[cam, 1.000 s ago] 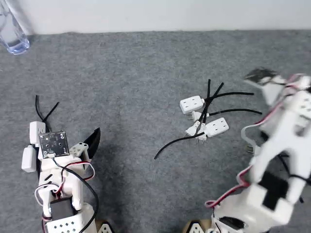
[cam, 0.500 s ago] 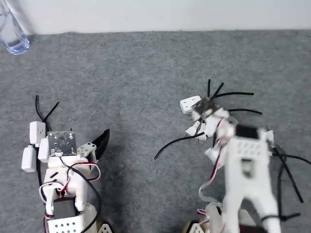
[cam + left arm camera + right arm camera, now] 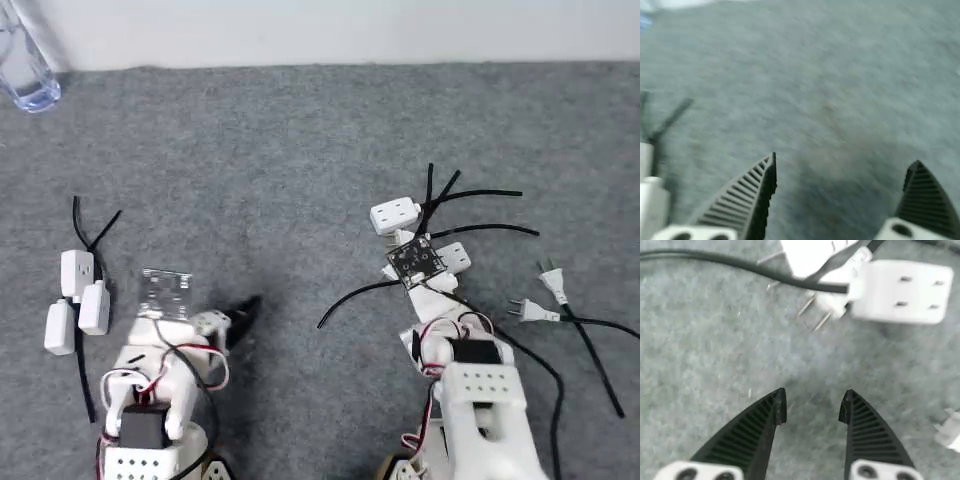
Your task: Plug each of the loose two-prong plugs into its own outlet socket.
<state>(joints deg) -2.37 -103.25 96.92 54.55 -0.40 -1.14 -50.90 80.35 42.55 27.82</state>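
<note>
Hovering right tool [image 3: 812,407] above carpet [image 3: 300,130], fingers apart, empty, near plug [image 3: 829,304] and socket [image 3: 900,290]. Left tool [image 3: 844,161] apart, empty, near left sockets [image 3: 95,308]. Loose plugs [image 3: 527,310] lie far right.

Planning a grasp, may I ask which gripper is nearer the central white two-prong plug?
Right. Right gripper hovers just short of the plug; the left gripper is far off.

Outlet sockets [image 3: 394,215] and plugs [image 3: 530,311] are white, cords [image 3: 487,192] black, carpet [image 3: 280,150] grey, ridged fingers [image 3: 750,432] black.
</note>
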